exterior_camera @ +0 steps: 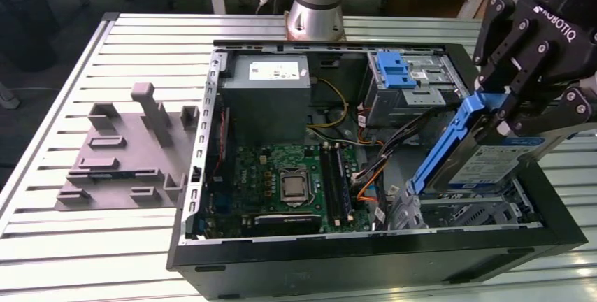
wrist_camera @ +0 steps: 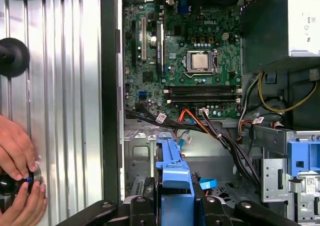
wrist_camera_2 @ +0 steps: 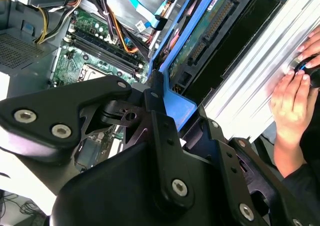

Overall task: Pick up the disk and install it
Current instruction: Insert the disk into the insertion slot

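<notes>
We were mid-install: gripper [exterior_camera: 504, 114] clamped on the disk [exterior_camera: 490, 166], upright over the drive bay [exterior_camera: 471, 212]; seating prob. needed it lowered.

Open computer case [exterior_camera: 373, 254], green motherboard [exterior_camera: 268, 169], power supply [exterior_camera: 270, 106], slatted table [exterior_camera: 94, 246]

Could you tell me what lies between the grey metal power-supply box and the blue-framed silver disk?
In the exterior view, a silver metal drive cage with a blue plastic latch and dark cables, beside the disk.
</notes>
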`<action>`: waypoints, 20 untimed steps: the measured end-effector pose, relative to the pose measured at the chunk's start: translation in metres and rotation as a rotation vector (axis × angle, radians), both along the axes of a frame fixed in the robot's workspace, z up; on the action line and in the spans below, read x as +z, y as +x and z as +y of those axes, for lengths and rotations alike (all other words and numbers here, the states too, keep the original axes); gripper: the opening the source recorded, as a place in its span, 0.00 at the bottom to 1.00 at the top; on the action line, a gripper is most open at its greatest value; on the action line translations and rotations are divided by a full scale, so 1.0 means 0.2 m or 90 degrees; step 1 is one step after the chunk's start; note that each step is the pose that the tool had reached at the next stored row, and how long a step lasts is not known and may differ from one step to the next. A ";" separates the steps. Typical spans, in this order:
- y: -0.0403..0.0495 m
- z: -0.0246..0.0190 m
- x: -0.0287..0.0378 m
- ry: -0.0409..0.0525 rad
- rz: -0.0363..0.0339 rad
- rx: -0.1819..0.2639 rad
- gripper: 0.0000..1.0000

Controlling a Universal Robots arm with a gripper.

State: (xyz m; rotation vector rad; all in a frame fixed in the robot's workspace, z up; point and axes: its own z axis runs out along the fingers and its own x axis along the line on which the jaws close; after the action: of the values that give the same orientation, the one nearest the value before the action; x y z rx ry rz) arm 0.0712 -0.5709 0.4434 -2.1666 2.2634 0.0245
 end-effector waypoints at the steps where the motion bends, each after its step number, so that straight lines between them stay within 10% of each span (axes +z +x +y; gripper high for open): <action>1: 0.000 0.000 -0.002 0.0000 0.0000 0.000 0.37; 20: 0.001 0.000 -0.060 0.0000 0.0000 0.000 0.37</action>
State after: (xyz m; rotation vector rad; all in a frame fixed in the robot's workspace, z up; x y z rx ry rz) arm 0.0714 -0.5709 0.4313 -2.1658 2.2642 0.0245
